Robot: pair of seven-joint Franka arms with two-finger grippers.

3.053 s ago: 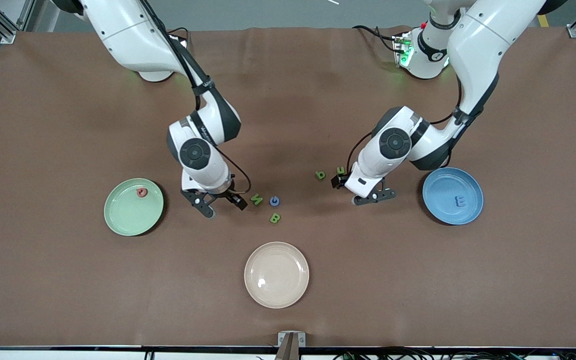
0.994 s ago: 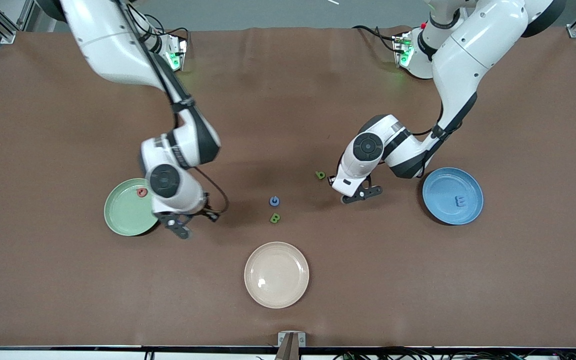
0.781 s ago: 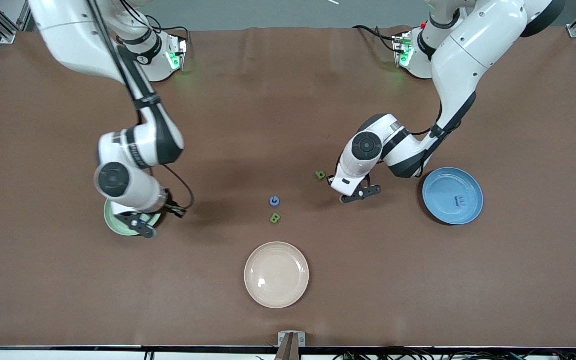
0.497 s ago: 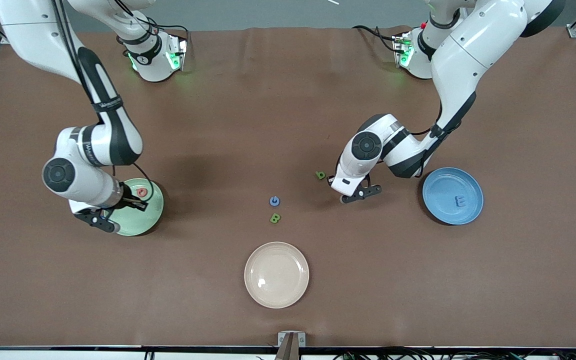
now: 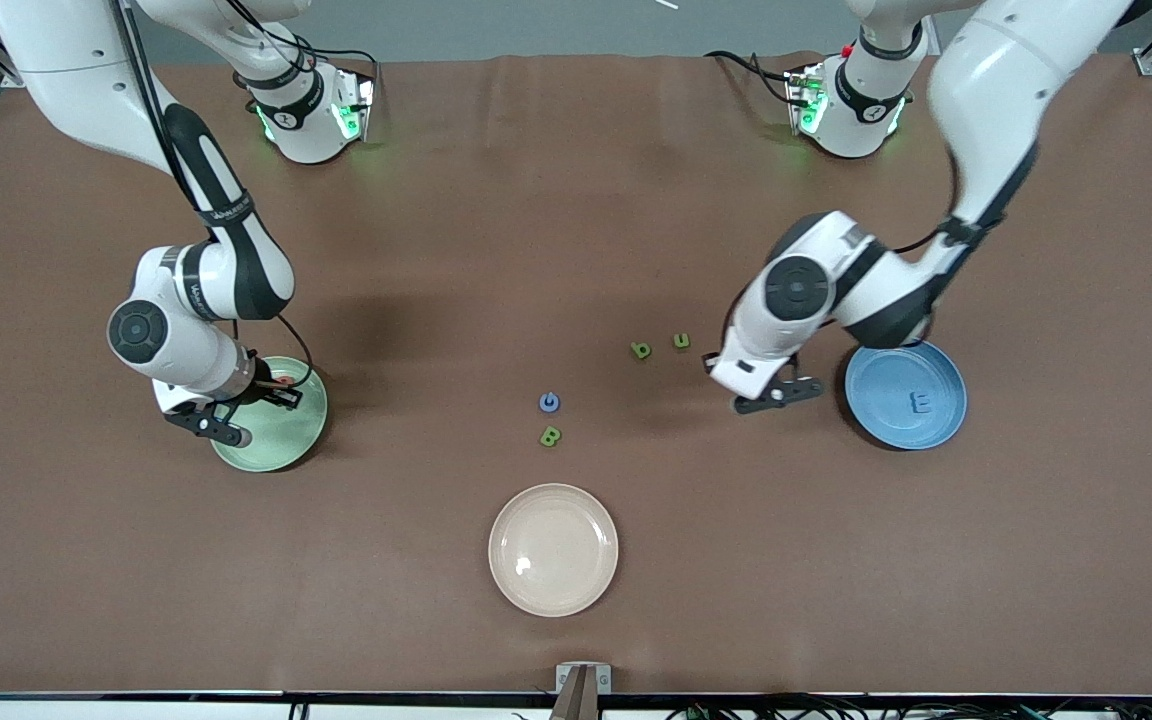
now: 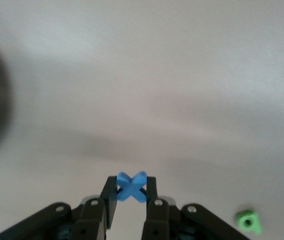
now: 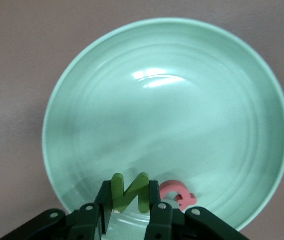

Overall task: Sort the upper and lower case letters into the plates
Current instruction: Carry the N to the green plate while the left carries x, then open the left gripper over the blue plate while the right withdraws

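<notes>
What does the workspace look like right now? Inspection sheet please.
Surface: brown table cover, faint creases.
Job's things: green plate holds a pink letter; blue plate holds a blue E. Loose letters: green b, green u, blue letter, green B.
Clutter: cream plate, nearest the front camera.
Grippers: right gripper over the green plate, shut on green N; left gripper beside the blue plate, shut on blue X.
Cables: black leads at both bases.
Surroundings: aluminium frame posts at the corners.
</notes>
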